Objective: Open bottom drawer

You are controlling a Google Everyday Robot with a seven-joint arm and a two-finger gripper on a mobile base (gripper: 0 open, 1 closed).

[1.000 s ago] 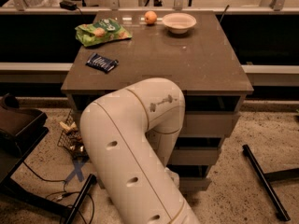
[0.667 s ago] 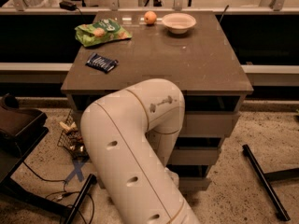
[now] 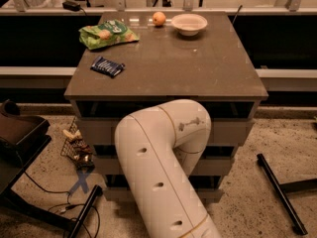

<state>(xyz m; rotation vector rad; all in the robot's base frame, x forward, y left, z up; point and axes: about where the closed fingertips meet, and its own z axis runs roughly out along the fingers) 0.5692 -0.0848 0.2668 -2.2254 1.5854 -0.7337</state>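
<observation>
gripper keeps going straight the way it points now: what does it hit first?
The gripper is hidden behind the white arm, which bends in toward the front of the cabinet. Most likely a drawer front comes first, possibly the bottom drawer, but neither its heading nor the depth shows here.

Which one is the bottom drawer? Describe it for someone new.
Find the brown-topped cabinet at centre, with three pale drawer fronts stacked under its top. The white arm covers their middles and hides the tool behind it. The bottom drawer is the lowest front, nearest the floor, below its two lookalikes.
</observation>
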